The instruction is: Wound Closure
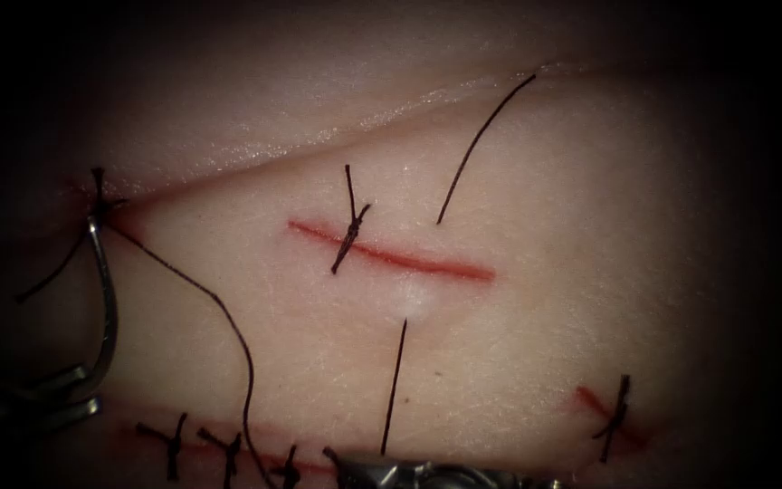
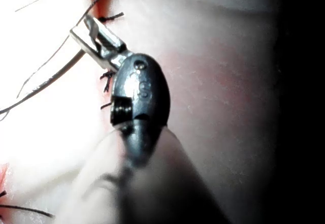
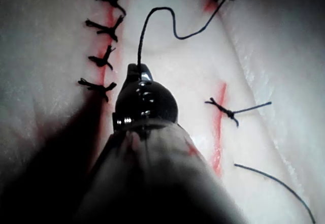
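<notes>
Left tool [image 1: 65,398] clamps the needle [image 1: 106,299] near its tip, clear of tissue [image 1: 590,272], far left of the cut [image 1: 391,256]; right tool [image 1: 409,471] grips thread [image 1: 395,380], likely keeping it taut.

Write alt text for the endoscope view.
The left arm's tool grips the curved needle near its lower end, far left of the central cut, which has one knotted stitch. Thread trails from the needle's upper end, and the right arm's tool holds a thread strand.
</notes>
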Controlling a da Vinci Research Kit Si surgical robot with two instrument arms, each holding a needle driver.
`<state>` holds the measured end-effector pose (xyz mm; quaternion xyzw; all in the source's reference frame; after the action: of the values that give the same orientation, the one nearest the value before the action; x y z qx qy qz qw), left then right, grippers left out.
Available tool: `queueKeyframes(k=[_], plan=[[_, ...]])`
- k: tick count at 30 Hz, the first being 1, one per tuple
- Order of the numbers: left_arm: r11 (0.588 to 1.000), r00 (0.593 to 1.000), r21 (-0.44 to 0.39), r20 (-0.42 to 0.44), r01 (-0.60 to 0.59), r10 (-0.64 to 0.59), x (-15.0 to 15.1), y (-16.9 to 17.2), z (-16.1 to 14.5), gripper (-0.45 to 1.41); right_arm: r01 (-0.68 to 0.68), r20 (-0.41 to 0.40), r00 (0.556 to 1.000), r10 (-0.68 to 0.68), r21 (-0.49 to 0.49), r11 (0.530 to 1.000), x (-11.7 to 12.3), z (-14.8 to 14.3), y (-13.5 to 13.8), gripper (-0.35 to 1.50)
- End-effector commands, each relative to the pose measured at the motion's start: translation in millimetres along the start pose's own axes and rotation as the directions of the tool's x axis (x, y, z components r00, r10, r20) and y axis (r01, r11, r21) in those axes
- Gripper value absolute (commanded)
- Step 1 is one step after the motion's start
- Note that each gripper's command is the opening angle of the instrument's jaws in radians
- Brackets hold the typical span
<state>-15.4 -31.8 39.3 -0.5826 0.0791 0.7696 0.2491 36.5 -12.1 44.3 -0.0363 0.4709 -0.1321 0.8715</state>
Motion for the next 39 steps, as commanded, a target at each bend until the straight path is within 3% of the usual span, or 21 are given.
queueKeyframes(k=[1,13,25,26,27,28,30,35,39], plan=[[1.0,1.0,-0.001,0.004,0.002,-0.002,-0.9,0.7,-0.2,-0.45,0.0,-0.007,1.0,0.0,0.002,1.0,0.6,0.9,-0.5,-0.35],[1.0,1.0,-0.004,0.001,0.0,0.0,-0.9,0.8,-0.2,-0.45,-0.015,-0.057,0.998,0.016,0.021,1.0,4.2,0.3,-1.7,-0.35],[1.0,1.0,-0.005,0.001,0.001,-0.001,-0.9,0.8,-0.2,-0.45,-0.055,-0.095,0.994,0.06,0.046,0.997,5.2,0.1,-1.3,-0.35],[1.0,1.0,-0.005,0.001,0.001,-0.001,-0.9,0.8,-0.1,-0.45,-0.064,-0.095,0.993,0.068,0.048,0.997,5.2,0.1,-1.1,0.02],[1.0,1.0,-0.005,0.001,0.001,-0.001,-0.9,0.8,-0.1,-0.45,-0.079,-0.094,0.992,0.083,0.051,0.996,5.1,0.0,-0.7,0.54],[1.0,1.0,-0.005,0.001,0.001,-0.001,-1.0,0.8,-0.1,-0.45,-0.089,-0.097,0.991,0.093,0.044,0.995,5.0,-0.1,-0.4,0.89],[1.0,1.0,-0.006,0.001,0.001,-0.001,-1.0,0.7,-0.1,-0.45,-0.099,-0.1,0.99,0.1,0.017,0.995,4.6,-0.5,0.3,1.33],[1.0,1.0,-0.007,0.0,0.001,-0.001,-1.2,0.5,-0.2,-0.45,-0.128,-0.125,0.984,0.123,-0.026,0.991,2.7,-3.9,2.4,1.46],[1.0,1.0,-0.009,0.0,0.001,-0.001,-1.3,0.3,-0.3,-0.45,-0.2,-0.118,0.973,0.197,-0.018,0.98,-0.8,-7.9,4.9,1.48]])
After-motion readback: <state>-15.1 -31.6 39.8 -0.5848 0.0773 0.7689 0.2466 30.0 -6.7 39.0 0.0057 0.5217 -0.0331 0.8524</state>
